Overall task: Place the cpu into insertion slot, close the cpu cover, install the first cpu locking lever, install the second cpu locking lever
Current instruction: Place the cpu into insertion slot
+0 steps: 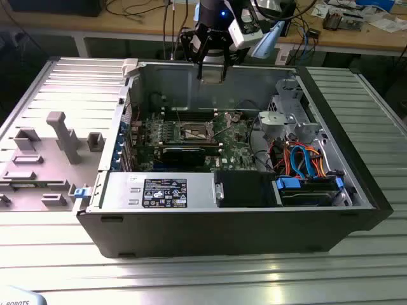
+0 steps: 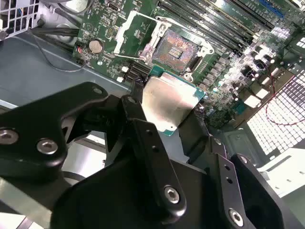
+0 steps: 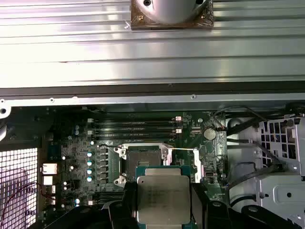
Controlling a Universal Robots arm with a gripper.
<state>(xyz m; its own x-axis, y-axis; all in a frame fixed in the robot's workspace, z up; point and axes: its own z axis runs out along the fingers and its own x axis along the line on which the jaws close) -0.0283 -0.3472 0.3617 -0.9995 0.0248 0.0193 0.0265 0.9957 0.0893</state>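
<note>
My gripper (image 1: 212, 71) hangs above the open computer case, shut on the cpu (image 1: 213, 75), a flat square chip with a silver top. In both wrist views the cpu (image 2: 169, 107) (image 3: 163, 199) sits clamped between the black fingers (image 2: 136, 126), held level over the green motherboard (image 1: 235, 136). The insertion slot (image 2: 176, 50) (image 3: 143, 161) lies bare below and a little ahead of the chip, its dark contact field exposed. The cpu cover (image 2: 131, 29) stands open at one edge of the slot. A thin locking lever (image 3: 183, 149) sticks out beside the slot.
Long black memory slots (image 3: 133, 126) run beside the slot. A black card (image 1: 184, 152), a labelled metal box (image 1: 162, 190), a drive cage (image 1: 286, 117) and orange and blue cables (image 1: 299, 159) crowd the case. A grey fixture plate (image 1: 51, 152) lies at the exterior view's left.
</note>
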